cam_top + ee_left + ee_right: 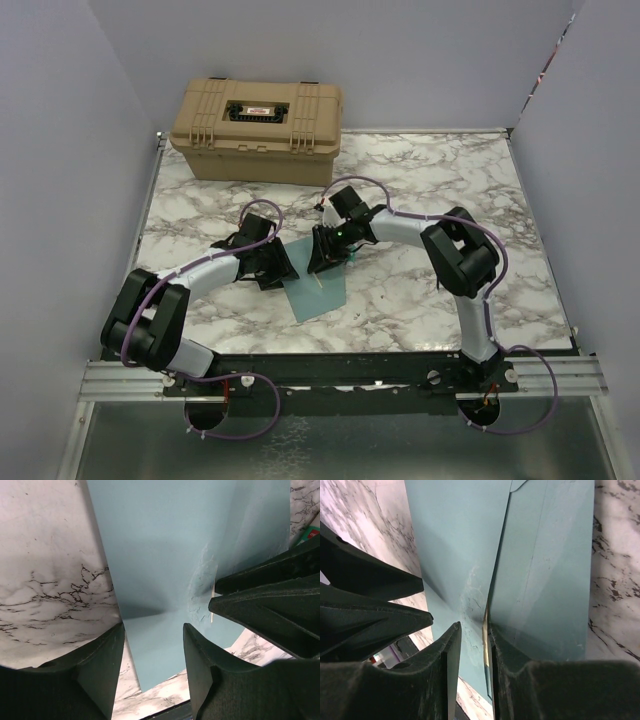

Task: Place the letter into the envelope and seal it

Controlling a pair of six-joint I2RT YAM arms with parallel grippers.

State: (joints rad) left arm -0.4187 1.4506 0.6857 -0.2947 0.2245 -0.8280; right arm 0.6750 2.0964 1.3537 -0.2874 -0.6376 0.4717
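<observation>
- Progress: the letter (485,635) shows only as a cream sliver at the mouth of the envelope (545,580), so insertion looks nearly done. The flap appears unfolded, and sealing is not yet done.
- Contents: the envelope seemingly holds most of the letter (the rest is hidden).
- Right pincer (473,627): jaws narrow, with the sliver between them against one finger. Whether it is grasping cannot be told.
- Left pincer (154,630): partly closed, with the envelope at its fingertips.

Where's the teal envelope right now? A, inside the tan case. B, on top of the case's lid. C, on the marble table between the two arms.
C: the envelope is on the table, well in front of the closed tan case.
</observation>
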